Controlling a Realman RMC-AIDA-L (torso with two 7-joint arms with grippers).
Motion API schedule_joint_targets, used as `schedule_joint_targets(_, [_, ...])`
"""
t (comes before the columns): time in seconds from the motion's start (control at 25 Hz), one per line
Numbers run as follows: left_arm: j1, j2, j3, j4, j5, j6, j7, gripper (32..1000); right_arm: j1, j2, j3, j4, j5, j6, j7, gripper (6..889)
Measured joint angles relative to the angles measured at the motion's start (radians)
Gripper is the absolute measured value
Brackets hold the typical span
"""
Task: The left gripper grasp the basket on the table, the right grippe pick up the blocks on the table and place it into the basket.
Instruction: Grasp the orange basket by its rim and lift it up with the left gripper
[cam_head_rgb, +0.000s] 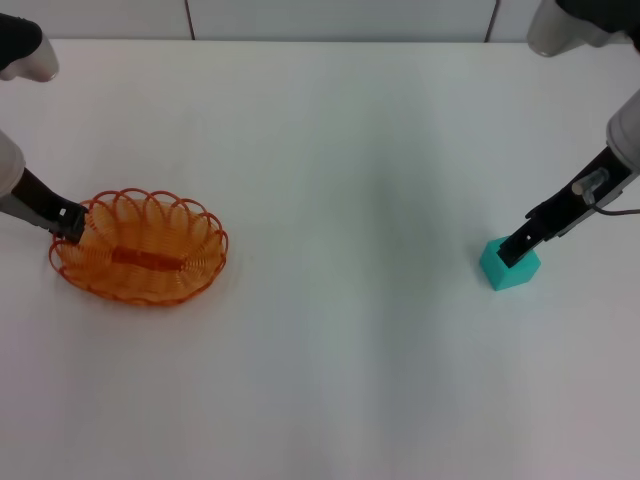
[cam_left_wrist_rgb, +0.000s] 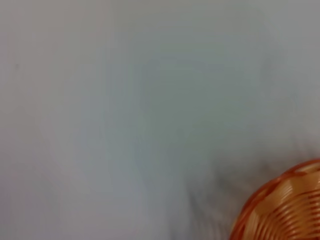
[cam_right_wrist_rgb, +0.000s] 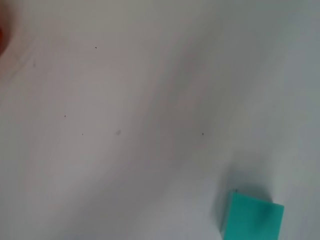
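- Counter (cam_head_rgb: 330, 350): white, plain, carrying everything seen here.
- Basket (cam_head_rgb: 140, 250): orange wire, oval, looped rim, flat orange strip in its base. Sits on the robot's left part of the counter, upright.
- Left tool (cam_head_rgb: 68, 222): black, at the basket's left rim, tip touching the wire loops. Looks clamped on the rim, though the fingers themselves are hard to pick out.
- Left wrist view: only a curved piece of the basket (cam_left_wrist_rgb: 285, 210) at one corner, the rest bare counter (cam_left_wrist_rgb: 125, 110). No fingers of that arm show.
- Block (cam_head_rgb: 510, 265): small teal cube, on the robot's right part of the counter, well apart from the basket. It rests on the counter, one corner turned toward the viewer.
- Right tool (cam_head_rgb: 517, 247): slim, black, angled down from the upper right, tip at the block's top and touching it or nearly so. Cannot tell whether its fingers are spread or closed on the block.
- Grey cable (cam_head_rgb: 610, 208) runs off the right arm just behind the tool.
- Right wrist view: the block (cam_right_wrist_rgb: 252, 220) near one corner, on bare counter (cam_right_wrist_rgb: 125, 125); a blurred orange-red smear at the opposite corner, too vague to name.
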Motion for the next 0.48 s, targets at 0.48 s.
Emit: schedule_joint_targets(0.48, [-0.001,-0.022,-0.005,0.131,-0.055,-0.159,-0.012,128,0.0,0.0,0.0,0.017,0.0,-0.008,-0.001,783])
